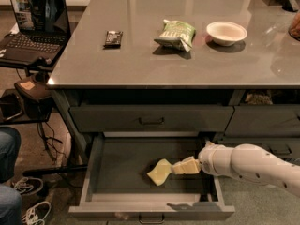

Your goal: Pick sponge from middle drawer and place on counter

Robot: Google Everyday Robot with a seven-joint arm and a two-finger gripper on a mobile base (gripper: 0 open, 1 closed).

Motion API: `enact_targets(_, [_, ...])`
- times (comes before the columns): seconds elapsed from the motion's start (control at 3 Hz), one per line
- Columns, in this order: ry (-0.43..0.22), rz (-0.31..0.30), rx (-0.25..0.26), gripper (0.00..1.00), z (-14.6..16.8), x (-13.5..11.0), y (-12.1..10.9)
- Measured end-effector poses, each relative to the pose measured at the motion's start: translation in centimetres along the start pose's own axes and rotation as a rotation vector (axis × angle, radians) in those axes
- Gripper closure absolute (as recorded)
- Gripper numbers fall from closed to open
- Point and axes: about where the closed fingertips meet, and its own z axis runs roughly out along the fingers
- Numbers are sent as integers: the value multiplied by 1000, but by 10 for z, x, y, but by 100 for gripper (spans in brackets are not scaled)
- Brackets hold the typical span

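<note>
The middle drawer (117, 170) is pulled open below the counter (140, 60). The pale yellow sponge (159, 172) lies on the drawer floor, right of centre. My cream gripper (180, 167) reaches into the drawer from the right on a white arm (248, 165), with its tip touching or just beside the sponge's right edge.
On the counter lie a green snack bag (175, 33), a white bowl (226, 32) and a small dark packet (113, 37). A closed drawer (150, 118) sits above the open one. A laptop (35, 22) stands on a side table at left; a person's legs and shoes (14, 191) are at lower left.
</note>
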Motion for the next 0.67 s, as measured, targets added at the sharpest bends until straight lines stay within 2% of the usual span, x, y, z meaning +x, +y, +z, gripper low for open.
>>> enact_targets(0.33, [-7,33,7,0,27,9,8])
enact_targets(0.67, [12,81,-19,0,91,35,42])
